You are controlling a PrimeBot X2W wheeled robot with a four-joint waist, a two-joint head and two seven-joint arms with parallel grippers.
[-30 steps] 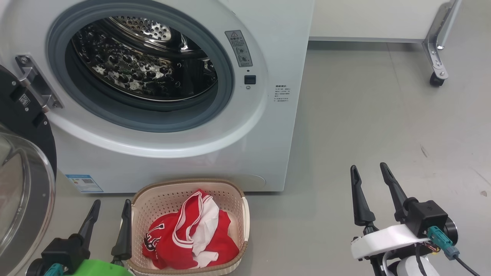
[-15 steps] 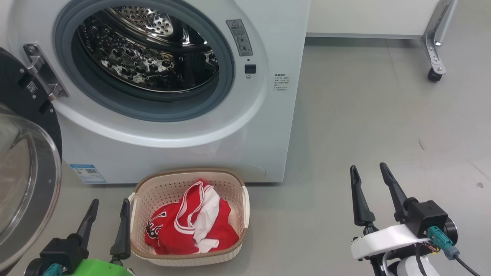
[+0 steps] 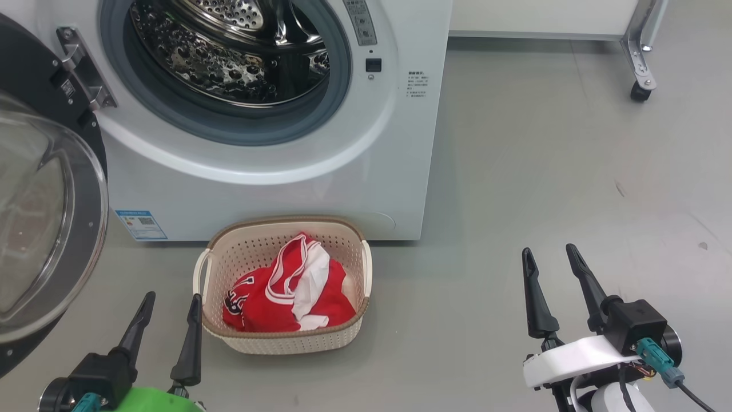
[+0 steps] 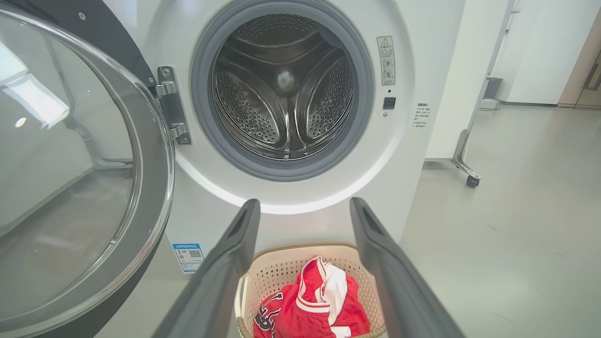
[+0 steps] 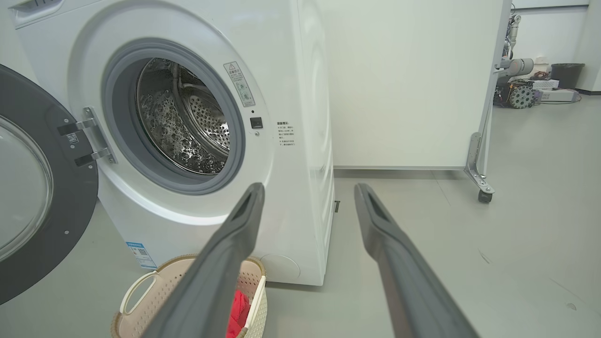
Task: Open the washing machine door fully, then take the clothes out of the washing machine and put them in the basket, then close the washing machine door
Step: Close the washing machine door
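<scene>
The clothes (image 3: 266, 300) lie in the basket (image 3: 274, 342) just beside the left jaws, both pairs spread empty.

Lit brightly, evenly from overhead. Casts faint soft shadows beside the small cream perforated basket (image 3: 286, 340). Glares off the bulging clear glass of the round black-rimmed door (image 4: 61, 164); sparkles on the perforated steel drum (image 3: 229, 63). Bows lines at wrist-view edges.

drum mouth (image 3: 229, 57): open access | left: washing machine door (image 3: 46, 200) swung out, blocks | near front: basket (image 3: 286, 343) on floor (image 3: 543, 171) | right: floor free | far right: caster leg (image 3: 639, 68)
</scene>
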